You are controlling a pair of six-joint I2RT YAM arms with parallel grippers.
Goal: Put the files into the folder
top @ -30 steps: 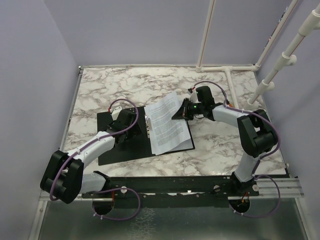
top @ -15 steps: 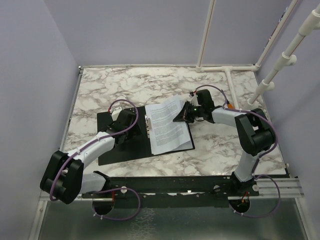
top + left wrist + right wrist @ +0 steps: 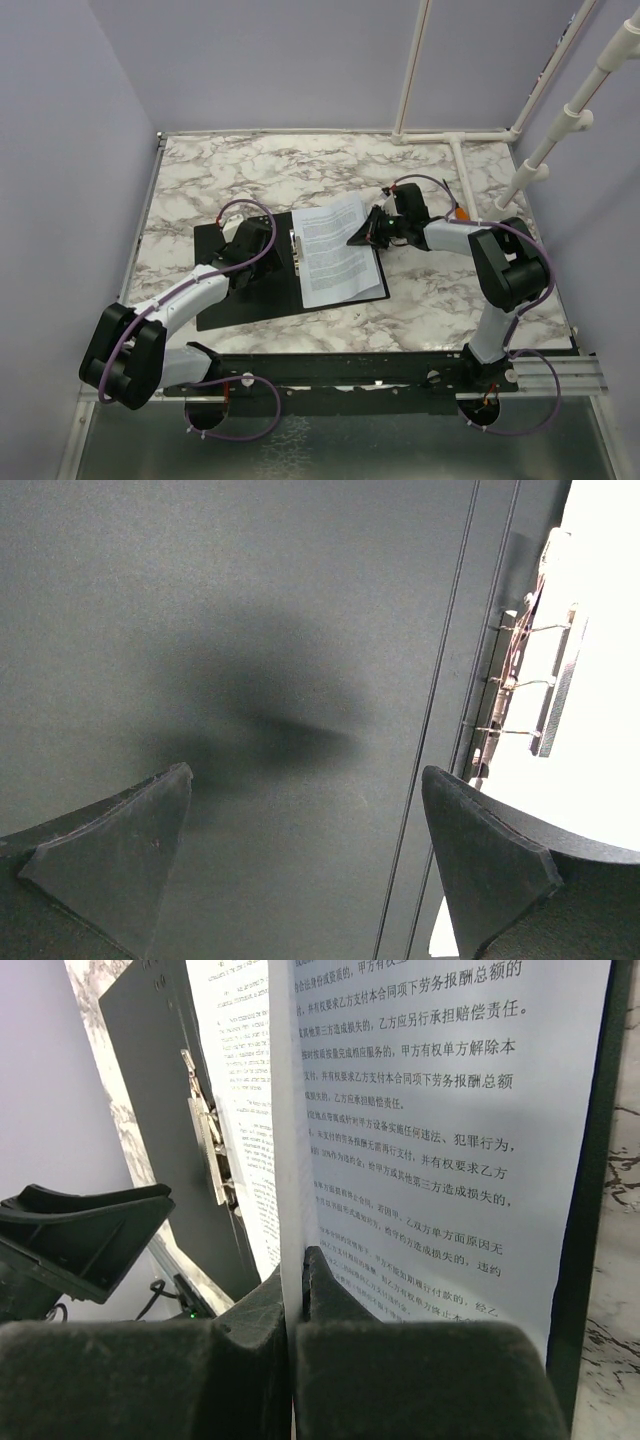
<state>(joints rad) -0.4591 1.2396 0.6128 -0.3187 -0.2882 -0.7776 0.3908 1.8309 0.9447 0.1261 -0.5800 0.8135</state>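
- The right gripper (image 3: 366, 231) (image 3: 298, 1278) is closed narrow, its 2 fingers (image 3: 250, 1310) pinching the edge of the upper sheet (image 3: 440, 1140), with the paper running straight between the pads.
- That grip sits near the middle of the folder's right side, where the upper sheet rises off the folder's right face toward the gripper.
- The left gripper (image 3: 248, 262) (image 3: 300, 865) is spread wide with nothing between its 2 fingers (image 3: 110, 855). It is low over the folder's left face, and a dark shadow lies on the black surface under it; from the wrist camera it is hard to say whether the fingertips touch that face.
- The files (image 3: 335, 255) are 2 white sheets of small black print, both on the right face of the folder. The lower sheet (image 3: 235, 1070) lies flatter, its visible edge next to the folder's right margin.
- The metal clip (image 3: 296, 246) (image 3: 520, 685) (image 3: 210, 1135) runs along the folder's spine, between the bare black left face and the papers.
- The folder (image 3: 250, 620) (image 3: 140, 1050) lies open and flat, black inner faces up; a black margin shows along its near and right edges past the sheets.
- Around the folder on every side is the marble table (image 3: 250, 165).
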